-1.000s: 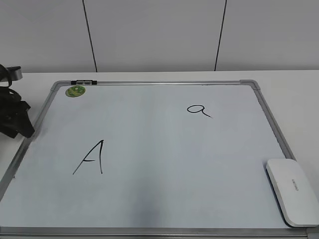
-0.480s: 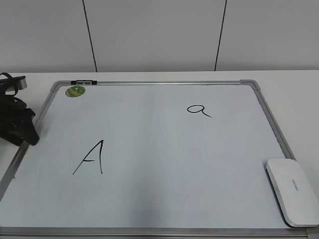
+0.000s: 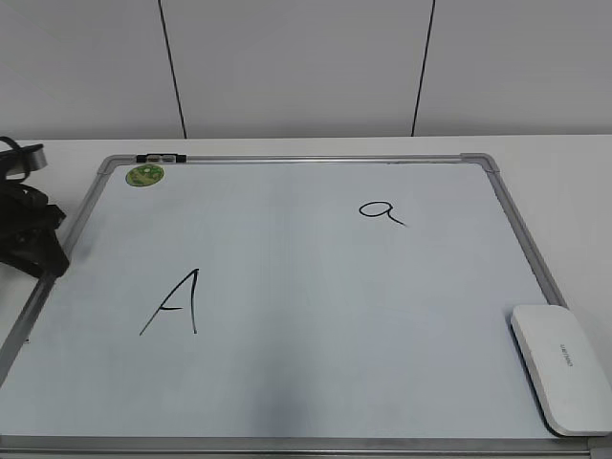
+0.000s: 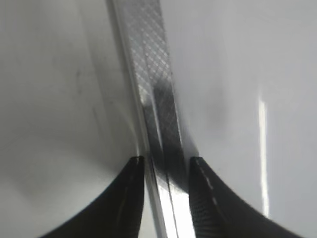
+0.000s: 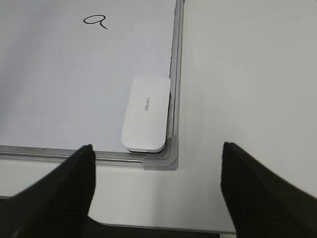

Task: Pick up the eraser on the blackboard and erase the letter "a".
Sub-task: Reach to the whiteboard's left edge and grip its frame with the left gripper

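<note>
On the blackboard (image 3: pixel 316 316) — "A" (image 3: pixel 177 304), "a" (image 3: pixel 381 211); left gripper (image 4: pixel 166 166) pinches its frame, right gripper (image 5: pixel 156 173) spread.

White table (image 3: pixel 564 172), blackboard (image 3: pixel 316 287) flat on it, silver-grey frame, rounded corner caps

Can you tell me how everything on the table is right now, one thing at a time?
eraser: lying flat in the board's corner, untouched.
letter "a": not erased.
capital "A": whole.
green disc: on the board's far corner.
blackboard: flat on the table.
left gripper: jaws astride the board's frame.
right gripper: open, empty.
</note>
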